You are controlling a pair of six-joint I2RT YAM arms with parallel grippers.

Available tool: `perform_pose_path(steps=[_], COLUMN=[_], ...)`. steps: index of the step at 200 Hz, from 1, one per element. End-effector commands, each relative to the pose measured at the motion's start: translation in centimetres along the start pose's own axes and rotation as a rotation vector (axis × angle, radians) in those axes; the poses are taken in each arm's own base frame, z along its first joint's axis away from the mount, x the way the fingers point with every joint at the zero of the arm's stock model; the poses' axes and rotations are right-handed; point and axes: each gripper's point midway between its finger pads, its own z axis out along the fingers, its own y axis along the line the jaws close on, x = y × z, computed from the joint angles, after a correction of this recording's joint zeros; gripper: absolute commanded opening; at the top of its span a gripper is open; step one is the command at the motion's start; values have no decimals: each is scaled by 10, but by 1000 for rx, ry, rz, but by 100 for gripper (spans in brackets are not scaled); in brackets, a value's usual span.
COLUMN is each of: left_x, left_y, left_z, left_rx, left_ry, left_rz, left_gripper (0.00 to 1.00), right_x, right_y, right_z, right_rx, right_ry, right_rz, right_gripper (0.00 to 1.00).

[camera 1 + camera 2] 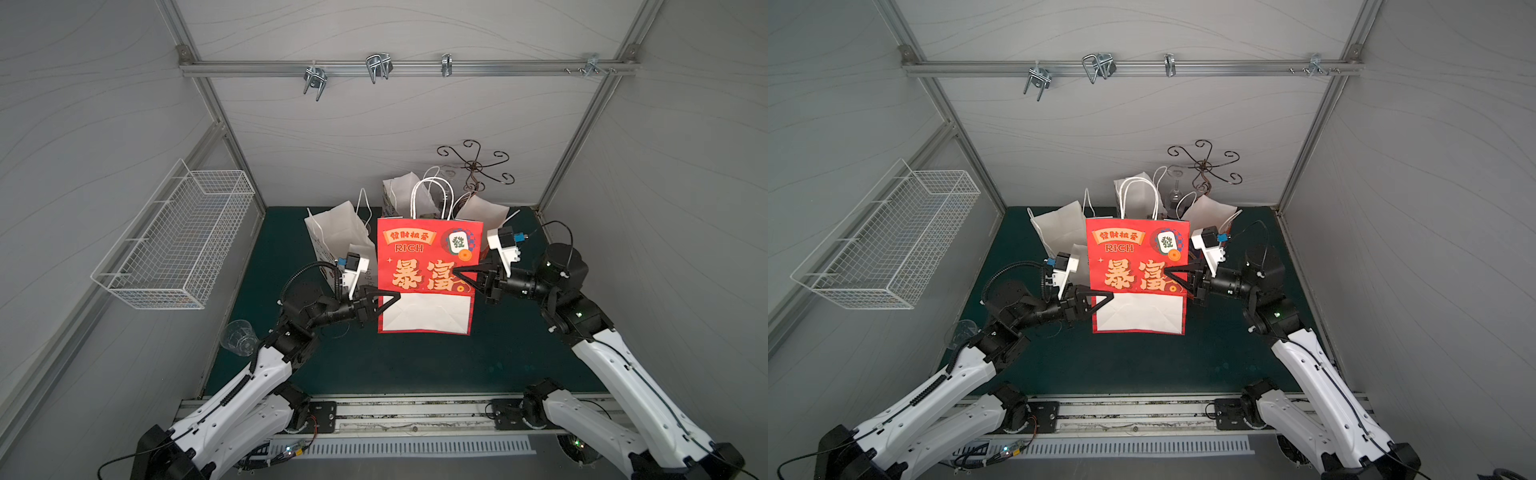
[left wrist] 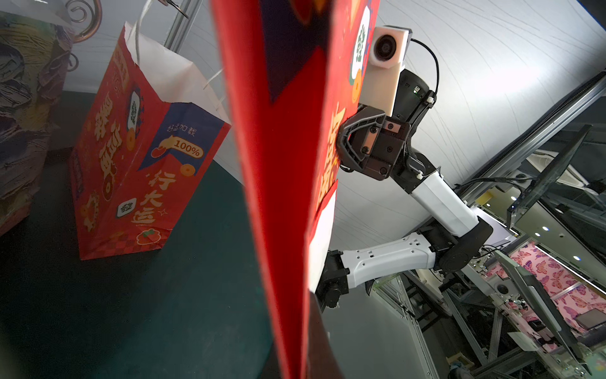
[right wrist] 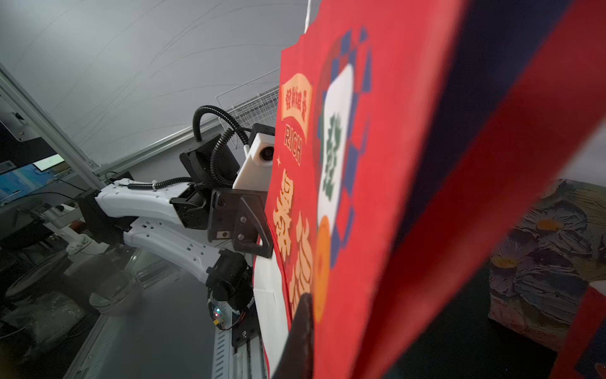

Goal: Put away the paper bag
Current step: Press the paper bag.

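The paper bag (image 1: 428, 266) (image 1: 1138, 266) is red with gold characters and "RICH". It is pressed flat and stands upright at the middle of the green mat, white handles (image 1: 432, 195) on top, white folded base facing the camera. My left gripper (image 1: 392, 296) (image 1: 1109, 296) is shut on the bag's left edge low down. My right gripper (image 1: 457, 272) (image 1: 1168, 272) is shut on its right edge a little higher. In the left wrist view the bag (image 2: 278, 164) runs out from my jaws. The right wrist view shows one dark finger (image 3: 300, 328) pressed on the bag (image 3: 377, 197).
Several other paper bags (image 1: 340, 232) (image 1: 482, 216) (image 2: 137, 147) stand open behind. A white wire basket (image 1: 178, 237) hangs on the left wall. Metal hooks (image 1: 378, 66) sit on the back rail. A black scrolled stand (image 1: 473, 166) is at the back right, a clear cup (image 1: 239, 336) front left.
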Motion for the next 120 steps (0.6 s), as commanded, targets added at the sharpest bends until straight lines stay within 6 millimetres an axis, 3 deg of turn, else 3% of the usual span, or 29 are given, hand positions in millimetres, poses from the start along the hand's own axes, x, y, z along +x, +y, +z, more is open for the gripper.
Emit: perform_pose_path(steps=[1, 7, 19, 26, 53, 78, 94, 109, 120], left_x=[4, 4, 6, 6, 11, 16, 18, 19, 20], left_y=[-8, -7, -6, -5, -3, 0, 1, 2, 2], left_z=[-2, -2, -2, -2, -2, -3, -3, -3, -4], left_rx=[28, 27, 26, 23, 21, 17, 17, 14, 12], left_ry=[17, 16, 18, 18, 26, 36, 38, 40, 41], left_rz=[27, 26, 20, 17, 8, -3, -7, -7, -6], left_gripper=[0, 0, 0, 0, 0, 0, 0, 0, 0], right_x=[-19, -21, -25, -28, -39, -41, -39, -40, -42], right_y=[9, 9, 7, 5, 4, 5, 5, 5, 4], right_z=[-3, -3, -3, -4, -7, -5, -4, -4, -6], right_rx=[-20, -17, 1, 15, 29, 4, -9, -2, 11], right_ry=[-48, -53, -64, -72, -100, -91, -87, -92, -101], right_rz=[-57, -61, -68, -72, -93, -88, -75, -74, -75], right_gripper=[0, 3, 23, 27, 26, 6, 1, 5, 21])
